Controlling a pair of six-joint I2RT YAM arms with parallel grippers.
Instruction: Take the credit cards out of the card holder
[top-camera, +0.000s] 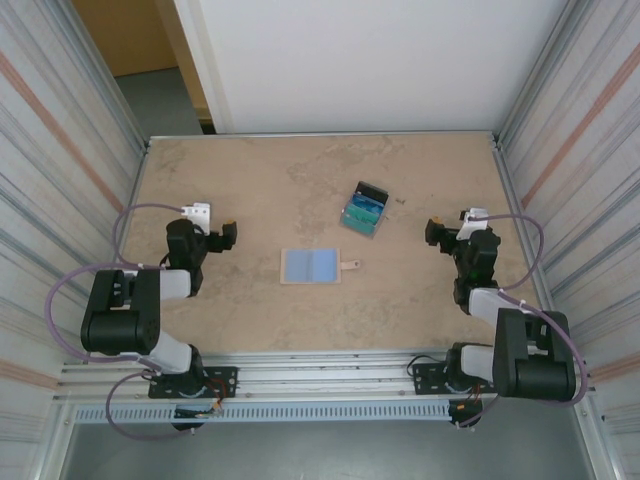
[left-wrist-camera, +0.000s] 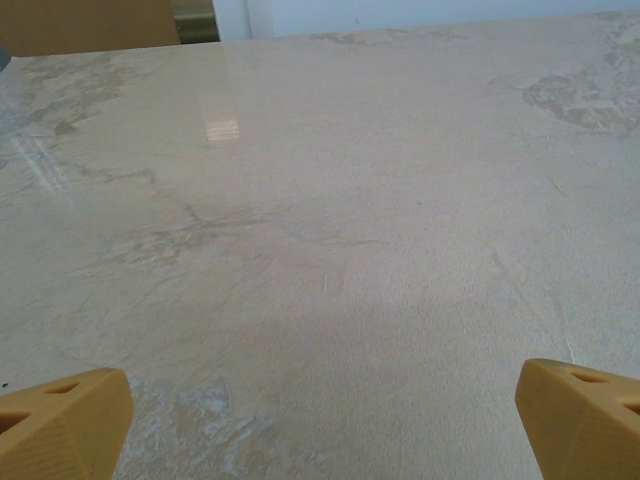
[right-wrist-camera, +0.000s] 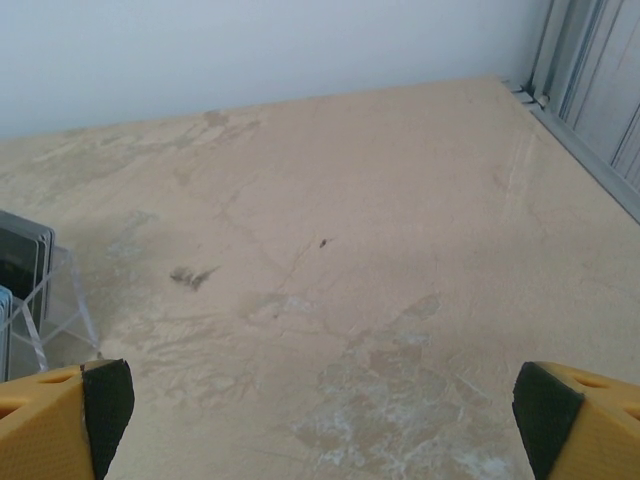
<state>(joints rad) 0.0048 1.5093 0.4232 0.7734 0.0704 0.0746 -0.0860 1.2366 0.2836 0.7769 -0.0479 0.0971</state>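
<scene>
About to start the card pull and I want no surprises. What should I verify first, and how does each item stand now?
1. Beige bifold wallet lies spread open, light blue inside up: ok.
2. Left gripper open, holding nothing: ok.
3. Right gripper open, holding nothing: ok.
4. Both grippers apart from the wallet: ok.
5. What the wallet's slots hold: cannot tell, too small.
6. Small clear box with blue-green contents stands apart from wallet: ok.

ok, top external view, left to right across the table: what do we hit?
left gripper → card holder, lying open → clear box of blue-green cards → right gripper
</scene>
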